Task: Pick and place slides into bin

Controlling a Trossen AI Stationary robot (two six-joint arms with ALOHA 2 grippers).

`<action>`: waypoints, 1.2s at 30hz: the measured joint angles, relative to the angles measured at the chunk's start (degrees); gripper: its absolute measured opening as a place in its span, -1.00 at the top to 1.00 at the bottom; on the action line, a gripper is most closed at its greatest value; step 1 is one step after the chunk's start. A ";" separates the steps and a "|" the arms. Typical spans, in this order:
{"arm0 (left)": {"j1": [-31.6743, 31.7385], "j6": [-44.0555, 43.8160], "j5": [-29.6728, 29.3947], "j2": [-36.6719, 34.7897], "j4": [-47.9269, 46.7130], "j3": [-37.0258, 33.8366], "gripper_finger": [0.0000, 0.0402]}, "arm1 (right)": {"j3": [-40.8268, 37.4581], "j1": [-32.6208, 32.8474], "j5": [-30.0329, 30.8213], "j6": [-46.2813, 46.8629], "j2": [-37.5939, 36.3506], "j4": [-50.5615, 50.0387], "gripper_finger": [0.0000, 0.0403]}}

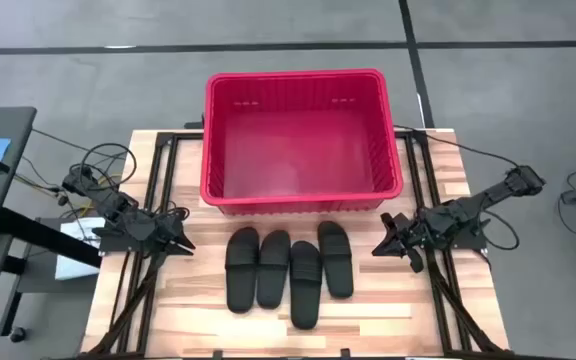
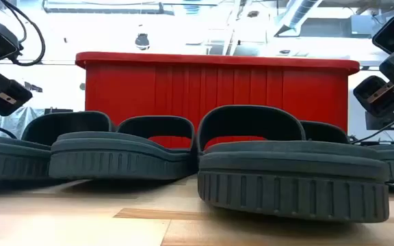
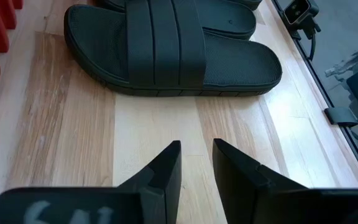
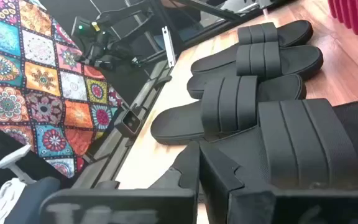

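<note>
Left claw [image 1: 186, 246] beside unbranded slides [image 1: 288, 268]

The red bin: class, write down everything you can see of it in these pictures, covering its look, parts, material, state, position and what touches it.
The red bin is a large rectangular basket, plastic by its look, with ribbed walls, small slots near the top and a thicker rolled rim. It stands upright at the table's far edge, centred between the two arms. It is empty: only its bare red floor shows. The four black slides lie in a row on the wood just before it, close to its near wall but apart from it. Neither gripper touches it.
</note>
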 joint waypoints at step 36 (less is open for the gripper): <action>0.01 0.00 0.00 0.00 0.00 0.00 0.60 | 0.00 -0.01 0.00 0.00 0.01 0.01 1.00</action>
